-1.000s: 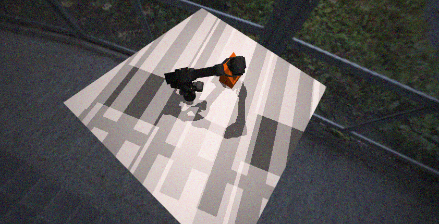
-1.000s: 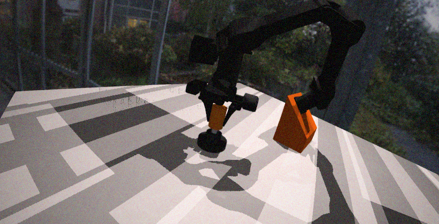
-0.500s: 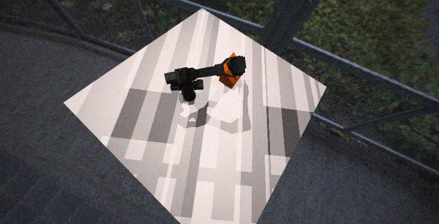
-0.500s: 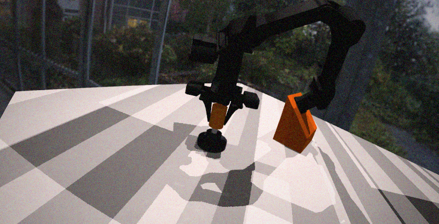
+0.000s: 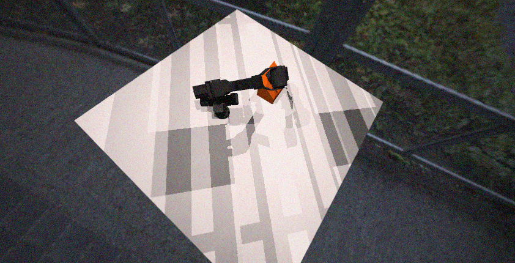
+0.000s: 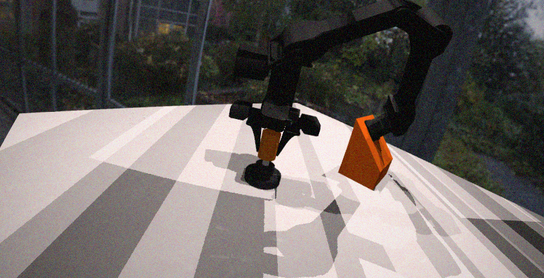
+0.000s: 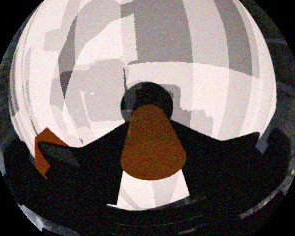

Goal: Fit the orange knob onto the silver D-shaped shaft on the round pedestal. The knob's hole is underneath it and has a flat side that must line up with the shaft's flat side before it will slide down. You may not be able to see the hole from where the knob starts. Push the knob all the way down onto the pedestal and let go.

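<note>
The orange knob (image 6: 269,145) (image 7: 153,147) is held upright, slightly tilted, with its lower end at the top of the silver shaft (image 6: 265,163). A short piece of the shaft shows between the knob and the black round pedestal (image 6: 261,177) (image 7: 134,102) (image 5: 221,112). The knob's hole and the flat sides are hidden. My gripper (image 6: 269,152) (image 7: 148,125) is shut on the knob, with a finger on each side of it, above the pedestal. In the top view the arm hides the knob.
The orange wedge-shaped arm mount (image 6: 359,156) (image 5: 270,96) (image 7: 48,137) stands to the right of the pedestal in the top and exterior views. The arm arches from it over to the pedestal. Striped light and shadows lie across the pale table (image 5: 273,174) (image 6: 171,214).
</note>
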Robot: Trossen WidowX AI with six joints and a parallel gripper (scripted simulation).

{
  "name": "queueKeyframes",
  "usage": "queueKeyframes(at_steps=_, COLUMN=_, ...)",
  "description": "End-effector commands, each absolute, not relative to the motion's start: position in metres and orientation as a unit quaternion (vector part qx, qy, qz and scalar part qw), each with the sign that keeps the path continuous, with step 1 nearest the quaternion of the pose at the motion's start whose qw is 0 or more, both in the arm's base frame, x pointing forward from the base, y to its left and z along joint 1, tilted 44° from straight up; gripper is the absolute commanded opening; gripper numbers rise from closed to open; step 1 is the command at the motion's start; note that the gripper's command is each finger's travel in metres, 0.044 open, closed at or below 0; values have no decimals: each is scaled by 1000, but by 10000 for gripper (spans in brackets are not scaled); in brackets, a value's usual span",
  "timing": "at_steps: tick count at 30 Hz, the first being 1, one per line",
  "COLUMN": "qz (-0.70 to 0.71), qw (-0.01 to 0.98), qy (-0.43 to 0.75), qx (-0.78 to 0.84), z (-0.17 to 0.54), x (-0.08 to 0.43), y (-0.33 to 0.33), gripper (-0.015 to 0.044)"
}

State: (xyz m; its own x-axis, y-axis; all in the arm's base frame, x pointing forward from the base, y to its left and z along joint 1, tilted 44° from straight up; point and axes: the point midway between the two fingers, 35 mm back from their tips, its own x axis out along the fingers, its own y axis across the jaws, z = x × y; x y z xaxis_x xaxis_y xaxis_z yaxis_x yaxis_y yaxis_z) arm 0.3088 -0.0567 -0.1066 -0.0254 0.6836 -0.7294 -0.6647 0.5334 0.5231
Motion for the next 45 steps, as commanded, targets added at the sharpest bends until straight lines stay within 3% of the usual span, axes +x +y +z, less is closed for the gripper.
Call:
queueKeyframes(at_steps=1, qz=483, qw=698, qy=528, qx=7, z=-107, x=309, y=-57, gripper=0)
queueKeyframes(at_steps=45, qz=549, qw=693, qy=460, qx=-85, z=-102, x=310, y=-59, gripper=0)
